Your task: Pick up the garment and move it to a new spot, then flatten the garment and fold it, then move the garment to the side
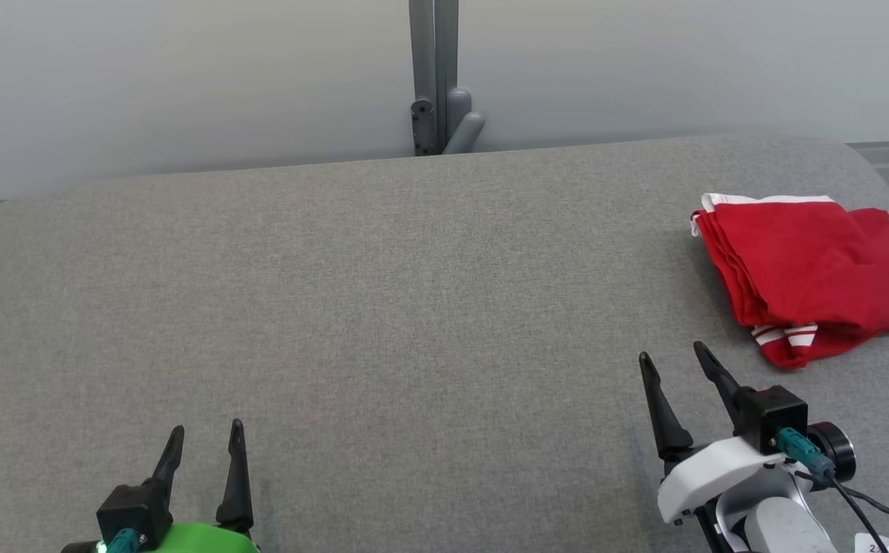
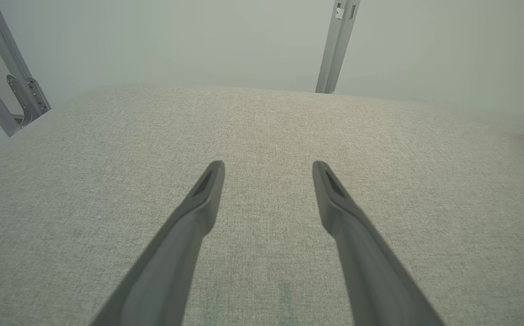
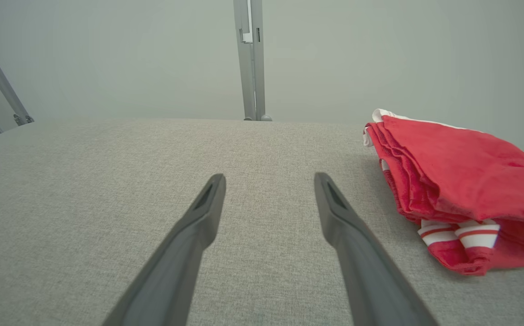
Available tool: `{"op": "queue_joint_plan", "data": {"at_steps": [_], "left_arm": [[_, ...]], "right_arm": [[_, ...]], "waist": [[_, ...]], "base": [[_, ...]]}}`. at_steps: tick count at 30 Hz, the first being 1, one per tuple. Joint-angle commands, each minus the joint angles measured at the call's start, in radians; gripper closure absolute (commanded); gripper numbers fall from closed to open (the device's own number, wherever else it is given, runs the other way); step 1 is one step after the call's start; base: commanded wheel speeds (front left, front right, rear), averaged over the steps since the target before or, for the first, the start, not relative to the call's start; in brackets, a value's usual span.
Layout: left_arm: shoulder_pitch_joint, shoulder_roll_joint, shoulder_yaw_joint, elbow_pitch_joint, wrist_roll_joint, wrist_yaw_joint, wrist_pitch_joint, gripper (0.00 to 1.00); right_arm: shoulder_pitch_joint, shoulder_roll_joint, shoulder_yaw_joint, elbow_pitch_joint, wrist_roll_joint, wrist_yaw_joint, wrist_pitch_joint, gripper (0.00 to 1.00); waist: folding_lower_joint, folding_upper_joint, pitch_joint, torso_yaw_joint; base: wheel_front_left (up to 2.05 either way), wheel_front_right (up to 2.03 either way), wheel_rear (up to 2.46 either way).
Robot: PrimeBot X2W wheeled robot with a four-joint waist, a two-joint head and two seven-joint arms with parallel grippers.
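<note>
My fingers (image 2: 191,226) on the left gripper (image 1: 207,426) are spread wide apart and hold nothing. My right gripper (image 1: 672,352) is spread wide too, and it holds nothing. Both point away from me, over the grey table (image 1: 413,307).

The garment (image 1: 813,269) is red with some white on it. It lies folded in a soft pile at the far right of the table, close to the right edge. It is a bit past my right gripper and off to its right side. It is near, but I am not touching it.

In the right wrist view the garment (image 3: 461,172) sits to the right of my two fingers. I can see the red folds stacked up on its left side. Two stripy red and white bits poke out at the near end. A white strip runs along the far end.

My left gripper is low on the left, well apart from the garment. In the left wrist view I see just a tiny red bit at the right edge.

A grey post (image 1: 434,77) stands behind the middle of the table, with a pale wall (image 1: 183,77) behind it
</note>
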Motion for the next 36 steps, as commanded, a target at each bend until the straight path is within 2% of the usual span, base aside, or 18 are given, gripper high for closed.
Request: {"op": "queue_joint_plan", "data": {"at_steps": [1,5,6,20,21,24,29,36], "left_arm": [[0.010,0.002,0.001,-0.002,-0.004,0.002,0.001,0.00],[0.011,0.002,-0.002,-0.003,-0.005,0.006,0.001,0.00],[0.014,0.002,0.001,-0.005,-0.008,0.007,0.001,0.00],[0.005,0.002,-0.007,-0.009,-0.019,0.005,0.001,0.00],[0.001,-0.001,-0.005,0.003,-0.016,0.005,0.001,1.00],[0.001,-0.004,-0.002,0.021,-0.023,0.005,0.005,1.00],[-0.026,-0.003,0.019,0.029,-0.116,0.002,0.042,1.00],[-0.040,-0.003,0.024,0.015,-0.249,0.002,0.071,1.00]], "right_arm": [[0.009,-0.003,0.004,-0.006,0.002,-0.002,0.001,0.00],[0.006,-0.003,0.011,0.004,-0.003,-0.002,0.001,0.00],[0.002,-0.003,0.015,0.006,-0.002,-0.002,0.001,0.00],[-0.006,-0.003,0.003,0.006,-0.019,-0.002,0.001,0.00],[-0.001,0.002,0.003,0.016,-0.018,0.000,0.001,1.00],[0.004,0.005,0.000,0.032,-0.011,0.000,0.005,1.00],[-0.014,0.004,-0.027,0.039,0.092,0.000,0.043,1.00],[-0.018,0.004,-0.040,0.028,0.236,0.000,0.074,1.00]], "waist": [[0.0000,0.0001,0.001,-0.001],[0.0000,0.0001,0.000,-0.003],[0.0000,0.0001,0.001,-0.026],[0.0000,0.0001,0.010,-0.030],[0.0000,0.0000,0.010,-0.030],[0.0000,0.0000,0.010,-0.030],[0.0000,0.0019,0.009,-0.028],[0.0000,0.0001,0.013,-0.026]], "base": [[0.00,0.00,0.00],[0.00,0.00,0.00],[0.00,0.00,0.00],[0.00,0.00,0.00],[0.00,0.00,0.00],[0.00,0.00,0.00],[0.00,0.00,0.00],[0.00,0.00,0.00]]}}
